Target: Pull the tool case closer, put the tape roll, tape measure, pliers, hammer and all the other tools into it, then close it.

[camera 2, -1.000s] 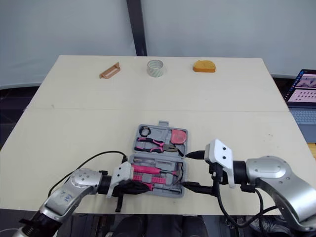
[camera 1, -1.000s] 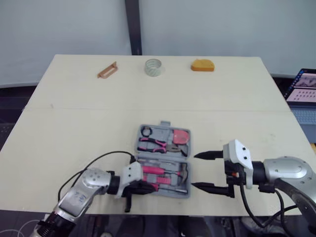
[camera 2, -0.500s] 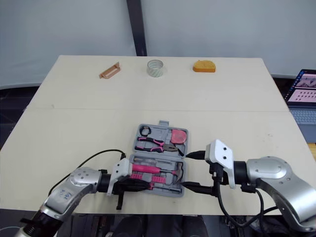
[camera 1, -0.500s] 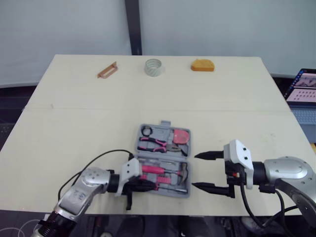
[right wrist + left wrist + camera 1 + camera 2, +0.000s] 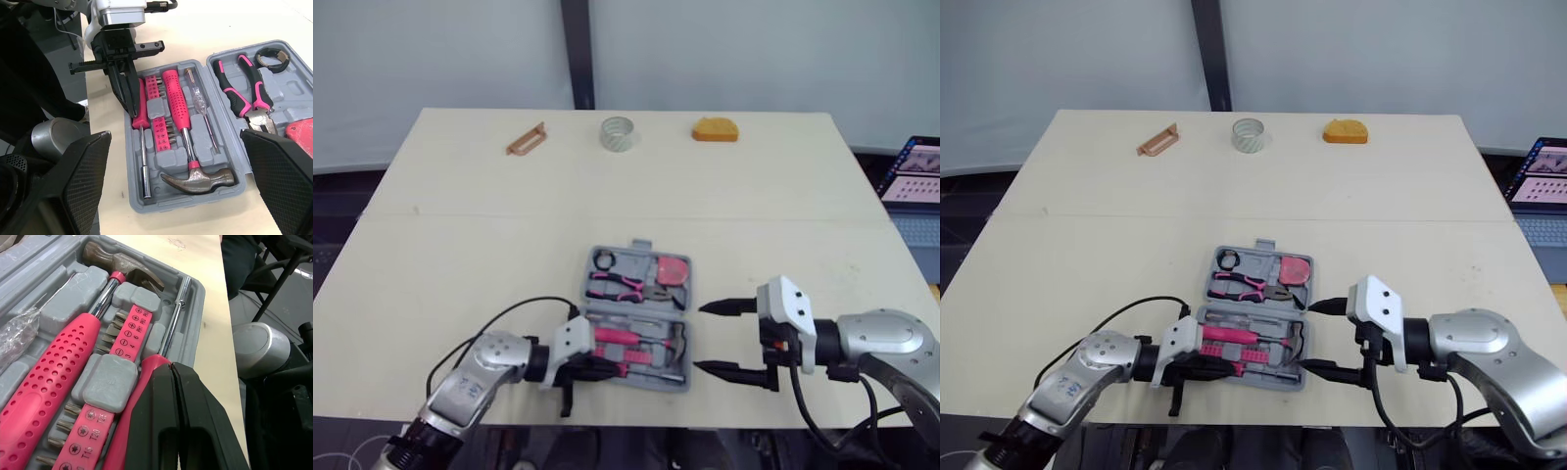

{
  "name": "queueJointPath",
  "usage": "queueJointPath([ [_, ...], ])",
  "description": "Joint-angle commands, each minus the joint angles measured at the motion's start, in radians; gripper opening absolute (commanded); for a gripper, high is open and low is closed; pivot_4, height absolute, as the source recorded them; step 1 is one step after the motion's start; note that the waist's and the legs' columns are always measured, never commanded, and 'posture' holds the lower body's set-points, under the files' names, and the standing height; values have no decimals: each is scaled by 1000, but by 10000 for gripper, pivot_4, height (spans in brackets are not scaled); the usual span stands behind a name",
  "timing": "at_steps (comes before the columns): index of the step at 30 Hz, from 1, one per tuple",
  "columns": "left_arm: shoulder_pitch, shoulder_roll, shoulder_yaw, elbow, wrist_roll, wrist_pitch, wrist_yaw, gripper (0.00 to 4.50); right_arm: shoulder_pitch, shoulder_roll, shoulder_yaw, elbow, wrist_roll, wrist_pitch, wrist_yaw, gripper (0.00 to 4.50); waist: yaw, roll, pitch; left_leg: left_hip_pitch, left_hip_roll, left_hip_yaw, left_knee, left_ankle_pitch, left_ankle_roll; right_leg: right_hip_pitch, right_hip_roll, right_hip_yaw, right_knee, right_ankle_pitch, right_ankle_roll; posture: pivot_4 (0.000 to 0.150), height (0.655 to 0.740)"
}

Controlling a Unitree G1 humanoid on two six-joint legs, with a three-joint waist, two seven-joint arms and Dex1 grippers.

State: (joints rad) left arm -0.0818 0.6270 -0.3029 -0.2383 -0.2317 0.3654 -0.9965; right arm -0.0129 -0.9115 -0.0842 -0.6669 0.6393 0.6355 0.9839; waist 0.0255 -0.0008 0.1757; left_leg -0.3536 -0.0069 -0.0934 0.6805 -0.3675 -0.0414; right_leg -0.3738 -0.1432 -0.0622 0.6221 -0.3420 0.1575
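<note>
The grey tool case (image 5: 628, 260) lies open near the table's front edge. It holds pink-handled pliers (image 5: 622, 286), a hammer (image 5: 198, 178), a pink screwdriver (image 5: 178, 105) and a bit strip (image 5: 115, 382). My left gripper (image 5: 610, 370) is shut, its tips lying on a pink driver handle (image 5: 146, 369) in the near half's left side. Just right of the case, my right gripper (image 5: 699, 339) stands open and holds nothing. The tape roll (image 5: 618, 133) and the orange bread-shaped thing (image 5: 716, 129) sit far back on the table.
A small brown tool (image 5: 526, 139) lies at the back left. A laptop (image 5: 913, 171) stands off the table's right side. Bare tabletop (image 5: 460, 255) separates the case from the back row.
My left gripper has drawn back slightly to the left over the case's near half. The right arm and the case have stayed still.
</note>
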Motion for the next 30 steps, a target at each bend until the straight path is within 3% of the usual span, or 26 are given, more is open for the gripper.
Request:
queueJointPath([
  [1,7,-2,-14,19,25,-9,9,726,0,-11,-20,-34,20,-6,7,45000,0,0,0,0,0,0,0,0,0,0,0,0,0,0,0,1500,7400],
  [30,6,-6,-32,41,34,71,44,726,-1,-14,-27,-35,29,-1,4,45000,0,0,0,1,0,0,0,0,0,1,0,0,0,0,0,1500,7400],
])
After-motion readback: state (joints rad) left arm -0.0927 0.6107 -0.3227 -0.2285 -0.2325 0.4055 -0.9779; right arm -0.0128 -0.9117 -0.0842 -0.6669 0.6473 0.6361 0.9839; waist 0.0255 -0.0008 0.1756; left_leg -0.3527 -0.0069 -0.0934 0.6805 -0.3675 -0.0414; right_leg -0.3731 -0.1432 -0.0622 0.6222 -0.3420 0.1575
